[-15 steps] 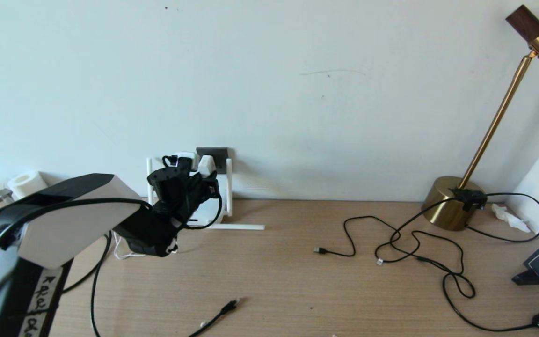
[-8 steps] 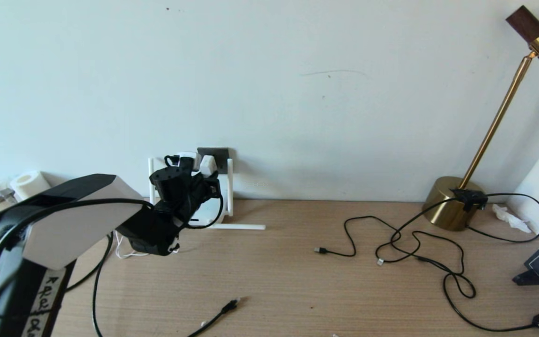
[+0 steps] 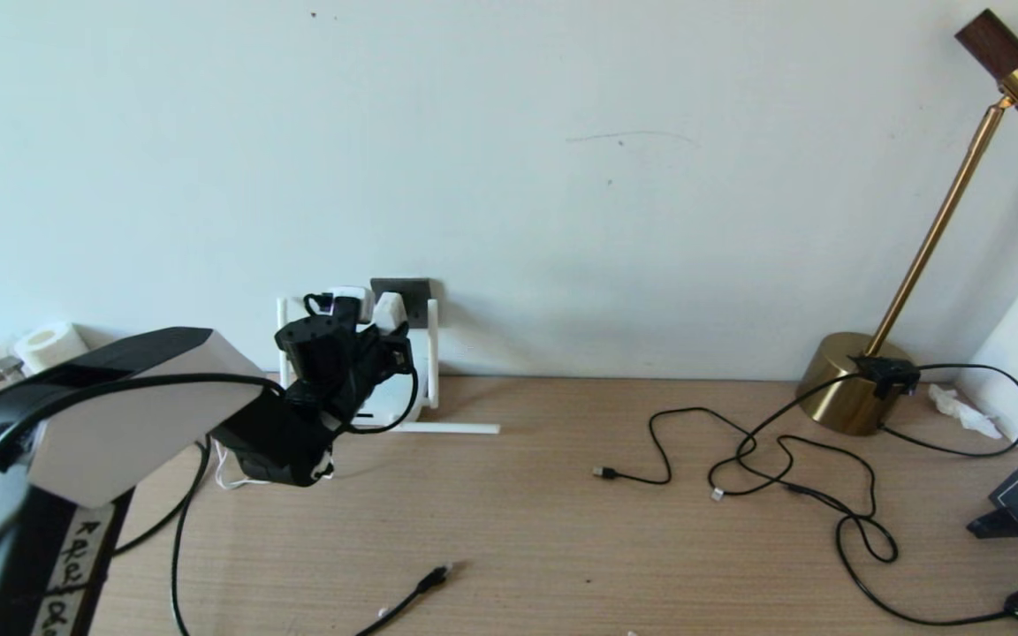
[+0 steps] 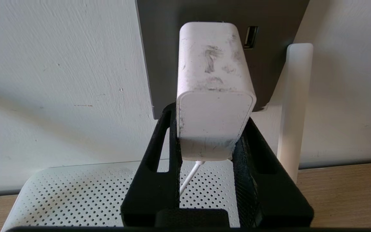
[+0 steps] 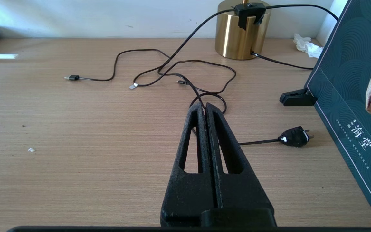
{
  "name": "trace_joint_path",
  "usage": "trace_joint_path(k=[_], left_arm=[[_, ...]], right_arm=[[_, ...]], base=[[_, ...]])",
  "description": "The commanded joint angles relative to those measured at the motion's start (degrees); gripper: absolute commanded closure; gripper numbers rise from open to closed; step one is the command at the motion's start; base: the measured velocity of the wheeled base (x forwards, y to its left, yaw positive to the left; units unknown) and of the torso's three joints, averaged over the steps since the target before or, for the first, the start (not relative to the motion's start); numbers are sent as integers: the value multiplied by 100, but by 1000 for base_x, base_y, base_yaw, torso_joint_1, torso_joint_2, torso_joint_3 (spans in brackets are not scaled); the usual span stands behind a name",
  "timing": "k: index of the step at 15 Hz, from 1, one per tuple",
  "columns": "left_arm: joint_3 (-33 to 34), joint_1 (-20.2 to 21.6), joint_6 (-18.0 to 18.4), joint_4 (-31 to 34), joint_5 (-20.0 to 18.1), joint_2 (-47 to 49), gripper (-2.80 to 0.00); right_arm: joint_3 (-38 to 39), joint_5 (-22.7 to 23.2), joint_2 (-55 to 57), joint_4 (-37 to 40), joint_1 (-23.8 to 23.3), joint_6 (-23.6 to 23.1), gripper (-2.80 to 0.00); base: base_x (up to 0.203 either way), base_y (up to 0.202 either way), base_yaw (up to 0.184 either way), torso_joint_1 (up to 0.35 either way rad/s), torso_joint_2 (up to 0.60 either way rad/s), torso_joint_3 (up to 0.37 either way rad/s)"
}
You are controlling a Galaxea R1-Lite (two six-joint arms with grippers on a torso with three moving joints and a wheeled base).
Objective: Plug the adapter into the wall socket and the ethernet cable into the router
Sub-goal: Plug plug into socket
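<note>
Our left gripper (image 4: 209,141) is raised against the wall at the back left of the desk (image 3: 562,530), its two black fingers (image 4: 155,167) pinching the adapter (image 4: 214,93) by its sides. We see the adapter's far end against the dark grey wall socket (image 4: 159,48), though whether its pins are seated we cannot tell. Below it lies the router (image 4: 85,193), flat on the desk, with one white antenna (image 4: 293,106) upright just beside the socket. Our right gripper (image 5: 204,111) hangs low over the desk's right half, fingers pressed together on nothing, near a brass lamp (image 5: 240,35), a dark green bag (image 5: 353,96) and a tangle of thin black cables (image 5: 172,69). Near the front edge we find the ethernet cable (image 3: 421,587) lying loose, well apart from the router. Smallest, the adapter's thin white cord (image 4: 190,175) drops between the left fingers.
</note>
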Motion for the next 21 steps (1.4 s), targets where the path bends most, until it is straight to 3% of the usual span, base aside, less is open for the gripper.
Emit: trace_joint_path(k=[1,21], left_arm=[[75,0,2,-20,5,-83,0],[294,-54,37,-180,11,-109,0]], right_arm=[[1,0,9,-1,2,3,0],[1,0,9,-1,2,2,0]], base=[[0,0,0,0,0,0],[0,0,0,0,0,0]])
